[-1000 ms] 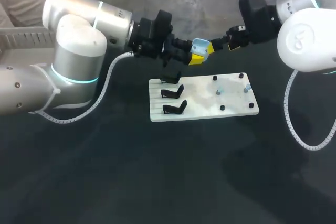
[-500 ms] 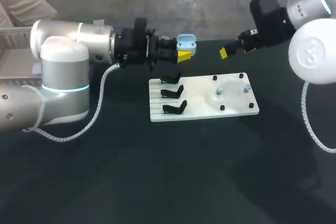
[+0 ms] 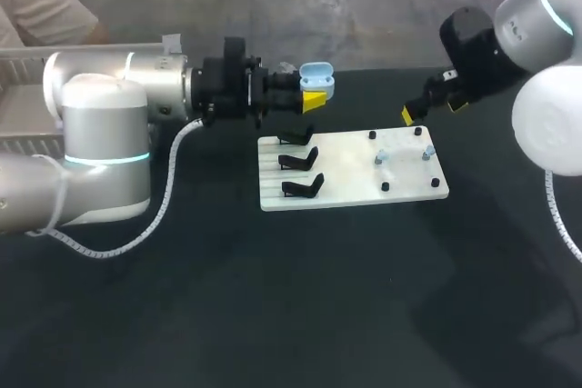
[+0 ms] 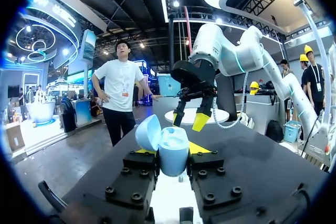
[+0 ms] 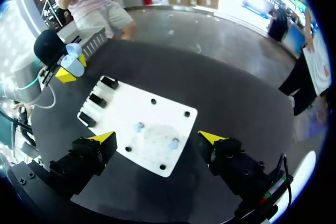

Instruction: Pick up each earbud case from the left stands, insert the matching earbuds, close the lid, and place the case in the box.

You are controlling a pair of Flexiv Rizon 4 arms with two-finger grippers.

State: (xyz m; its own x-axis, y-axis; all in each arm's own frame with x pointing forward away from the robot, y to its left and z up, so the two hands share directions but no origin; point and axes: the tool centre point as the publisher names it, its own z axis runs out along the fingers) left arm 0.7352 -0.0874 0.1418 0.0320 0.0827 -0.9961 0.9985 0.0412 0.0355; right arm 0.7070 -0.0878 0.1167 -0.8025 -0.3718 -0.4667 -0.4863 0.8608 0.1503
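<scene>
Now, from the left edge across.
Left arm (image 3: 100, 124): comes in from the left edge of the head view and lies level across the upper left, wrist pointing toward the middle.
Left gripper (image 3: 312, 97): upper middle of the head view, just above the board's upper left corner. Pinches the earbud case from two sides, with yellow tips pressed against its lower body in the left wrist view (image 4: 170, 149).
Earbud case (image 3: 316, 79): pale blue, held clear of the table between the left fingers. Lid hinged open and tipped back to one side in the left wrist view (image 4: 173, 156). Shows small, beyond the stands, in the right wrist view (image 5: 72, 62).
Stands (image 3: 298, 159): three, black, in a column down the board's left end.
Board (image 3: 346, 156): white rectangle lying flat on the dark table (image 3: 273, 315), middle of the head view, with black pegs (image 3: 372, 134) on its right half.
Earbuds (image 3: 380, 159): two small pale pieces on the board's right half, among the pegs; too small to tell more.
Right gripper (image 3: 407, 115): upper right of the head view, just off the board's upper right corner and apart from it. Fingers spread wide in the right wrist view (image 5: 157, 137), the board below them. Faces the case from well ahead in the left wrist view (image 4: 190, 120).
Right arm (image 3: 546, 52): comes in from the upper right corner of the head view.
</scene>
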